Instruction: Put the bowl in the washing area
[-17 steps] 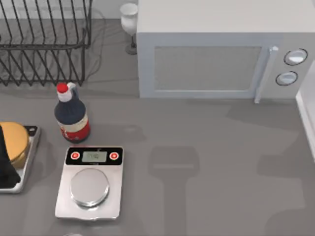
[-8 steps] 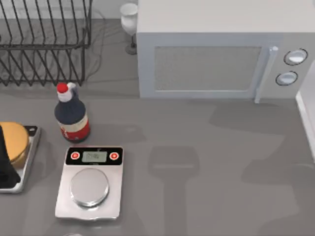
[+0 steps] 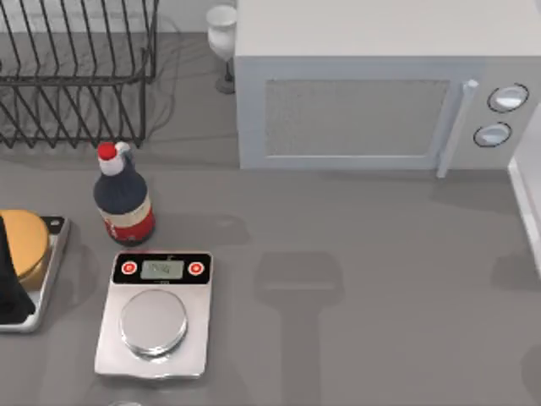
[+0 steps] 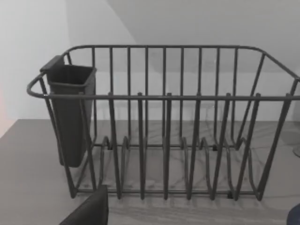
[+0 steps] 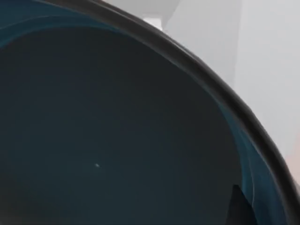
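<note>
- We can read no text: the kitchen scale [image 3: 155, 313] display shows faint, illegible digits.
- The bottle [image 3: 123, 196] label is unreadable too.

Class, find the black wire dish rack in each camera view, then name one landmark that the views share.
Top view: the black wire dish rack sits in the picture's top-left corner, left of the white microwave.
Left wrist view: the rack faces the camera, with a dark cutlery cup hung at one end.
Right wrist view: the camera looks into the glossy dark teal bowl instead.
Shared landmark: the grey counter under the rack.
</note>
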`<state>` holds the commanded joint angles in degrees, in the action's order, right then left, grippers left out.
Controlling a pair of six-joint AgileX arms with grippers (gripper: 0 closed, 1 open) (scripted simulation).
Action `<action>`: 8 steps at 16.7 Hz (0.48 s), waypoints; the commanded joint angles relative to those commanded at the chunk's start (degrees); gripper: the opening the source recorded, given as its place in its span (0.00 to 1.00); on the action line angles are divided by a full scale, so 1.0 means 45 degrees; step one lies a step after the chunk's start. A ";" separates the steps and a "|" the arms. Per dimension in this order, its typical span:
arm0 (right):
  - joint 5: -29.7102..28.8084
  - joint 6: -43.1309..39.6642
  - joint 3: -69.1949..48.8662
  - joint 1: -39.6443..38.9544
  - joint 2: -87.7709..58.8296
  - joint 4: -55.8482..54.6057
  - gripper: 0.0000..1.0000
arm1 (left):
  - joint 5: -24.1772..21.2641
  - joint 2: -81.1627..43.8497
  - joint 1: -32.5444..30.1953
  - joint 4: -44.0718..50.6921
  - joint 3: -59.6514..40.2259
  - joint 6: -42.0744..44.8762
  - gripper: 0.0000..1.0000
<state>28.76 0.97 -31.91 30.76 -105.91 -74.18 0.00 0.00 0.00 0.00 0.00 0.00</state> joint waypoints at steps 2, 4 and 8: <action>-0.0021 -0.0034 0.0258 -0.0009 -0.1605 -0.2062 0.00 | 0.0000 0.0000 0.0000 0.0000 0.0000 0.0000 1.00; -0.0053 -0.0050 0.0512 -0.0042 -0.2969 -0.3747 0.00 | 0.0000 0.0000 0.0000 0.0000 0.0000 0.0000 1.00; -0.0117 -0.0032 0.0838 -0.0108 -0.4582 -0.5493 0.00 | 0.0000 0.0000 0.0000 0.0000 0.0000 0.0000 1.00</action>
<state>28.24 0.82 -28.14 30.27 -126.54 -98.90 0.00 0.00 0.00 0.00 0.00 0.00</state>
